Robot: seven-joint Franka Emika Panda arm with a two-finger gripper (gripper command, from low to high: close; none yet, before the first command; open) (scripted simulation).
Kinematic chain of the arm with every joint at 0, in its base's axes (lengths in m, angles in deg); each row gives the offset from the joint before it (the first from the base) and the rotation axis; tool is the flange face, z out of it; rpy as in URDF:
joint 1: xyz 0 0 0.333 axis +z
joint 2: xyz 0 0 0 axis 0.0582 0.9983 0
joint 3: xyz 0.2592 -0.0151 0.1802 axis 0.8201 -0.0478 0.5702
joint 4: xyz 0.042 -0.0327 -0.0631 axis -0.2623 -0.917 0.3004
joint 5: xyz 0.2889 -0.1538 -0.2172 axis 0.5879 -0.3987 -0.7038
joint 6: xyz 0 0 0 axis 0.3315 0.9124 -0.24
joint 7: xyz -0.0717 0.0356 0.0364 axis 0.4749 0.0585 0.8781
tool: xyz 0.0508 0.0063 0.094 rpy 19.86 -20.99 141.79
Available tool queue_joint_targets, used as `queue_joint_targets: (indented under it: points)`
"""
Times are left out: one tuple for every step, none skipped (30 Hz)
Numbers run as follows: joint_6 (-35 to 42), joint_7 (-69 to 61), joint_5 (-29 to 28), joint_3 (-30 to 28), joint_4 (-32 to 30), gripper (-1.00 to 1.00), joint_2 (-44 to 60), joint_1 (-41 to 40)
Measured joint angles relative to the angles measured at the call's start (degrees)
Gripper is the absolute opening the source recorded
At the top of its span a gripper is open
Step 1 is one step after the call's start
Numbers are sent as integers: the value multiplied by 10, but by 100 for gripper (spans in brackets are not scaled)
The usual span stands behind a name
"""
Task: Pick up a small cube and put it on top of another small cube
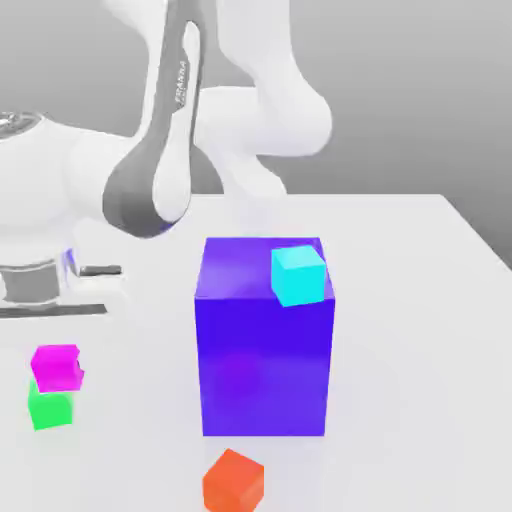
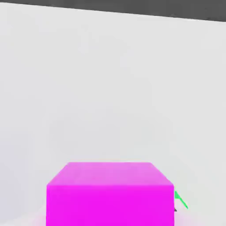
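The small magenta cube (image 1: 56, 367) rests on top of the small green cube (image 1: 49, 408), shifted slightly toward the exterior view's right. My gripper (image 1: 45, 300) hangs on the white hand just above this stack, its fingers down around the magenta cube's sides. In the hand view the magenta cube (image 2: 110, 194) is very close, and a thin sliver of the green cube (image 2: 180, 201) shows beside it.
A big blue-purple cube (image 1: 265, 340) stands in the middle of the white table (image 1: 420, 330), with a cyan cube (image 1: 299, 275) on its top near right corner. An orange-red cube (image 1: 233, 481) lies near the front edge. The arm's white links rise behind.
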Motion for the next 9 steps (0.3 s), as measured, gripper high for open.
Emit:
queue_joint_targets:
  points:
    - [-14,-8,9,2,-5,-100,9,-2]
    - [-31,-19,22,6,-6,-100,23,-5]
    - [-48,-30,37,13,-7,-100,41,-9]
    - [-66,-42,53,21,-6,-100,61,-15]
    - [-84,-52,67,33,-5,-100,81,-24]
    - [-96,-61,79,38,-4,100,94,-27]
    - [-96,-61,79,38,-4,100,94,-27]
    - [-96,-61,79,38,-4,100,94,-27]
    - [-96,-61,79,38,-4,100,94,-27]
